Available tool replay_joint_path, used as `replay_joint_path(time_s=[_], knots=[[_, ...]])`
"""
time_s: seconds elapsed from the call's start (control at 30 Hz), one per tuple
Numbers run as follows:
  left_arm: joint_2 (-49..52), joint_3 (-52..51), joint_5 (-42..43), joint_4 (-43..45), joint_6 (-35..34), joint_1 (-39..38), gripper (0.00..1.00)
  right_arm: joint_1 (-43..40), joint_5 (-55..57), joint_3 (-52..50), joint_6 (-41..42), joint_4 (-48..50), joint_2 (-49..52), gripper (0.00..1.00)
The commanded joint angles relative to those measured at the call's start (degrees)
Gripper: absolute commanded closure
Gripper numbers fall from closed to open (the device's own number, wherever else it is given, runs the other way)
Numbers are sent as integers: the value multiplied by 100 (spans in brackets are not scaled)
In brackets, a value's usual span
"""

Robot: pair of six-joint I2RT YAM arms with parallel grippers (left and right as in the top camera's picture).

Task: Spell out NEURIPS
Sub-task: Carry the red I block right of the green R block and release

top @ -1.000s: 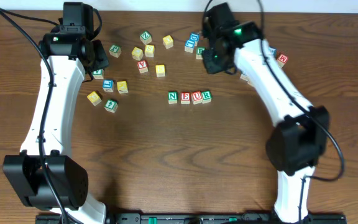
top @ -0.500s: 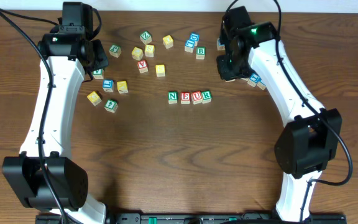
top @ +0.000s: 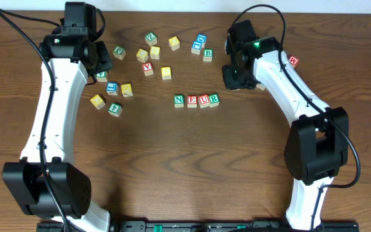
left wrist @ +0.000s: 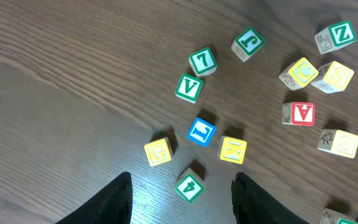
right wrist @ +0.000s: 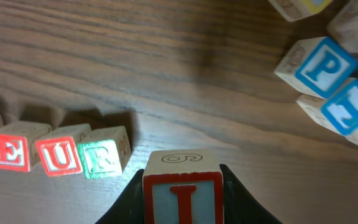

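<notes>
The N-E-U-R row [top: 196, 100] lay finished on the table [top: 172, 161]. The right end effector [right wrist: 182, 186] gripped the I cube [right wrist: 183, 200] near the row's right end; I, P and S were unplaced. The left end effector [left wrist: 180, 193] hung half-open, empty.

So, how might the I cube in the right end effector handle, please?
The I cube looks like rigid wood, so it probably won't deform. Its flat faces should sit stable, not roll, beside the R cube.

N [top: 179, 100], E [top: 191, 100], U [top: 203, 100], R [top: 214, 100] sit in a row, left to right, mid-table [top: 172, 167]. Loose cubes [top: 154, 53] are scattered farther back, mostly left. I cube [right wrist: 183, 198], in the right gripper [right wrist: 182, 177], is right of R, apart.
</notes>
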Motion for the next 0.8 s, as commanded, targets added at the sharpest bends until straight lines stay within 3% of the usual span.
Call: replay_joint_path(time_s=[0.0,0.37,0.77], knots=[[-136,50,-74,-11,-26,4,49,26,-116,-378,101,275,28,78],[-136,50,-74,-11,-26,4,49,260,-223,-1244,9,1497,28,71],[-136,50,-72,-15,-26,4,49,402,-111,-1329,-72,1655,28,66]])
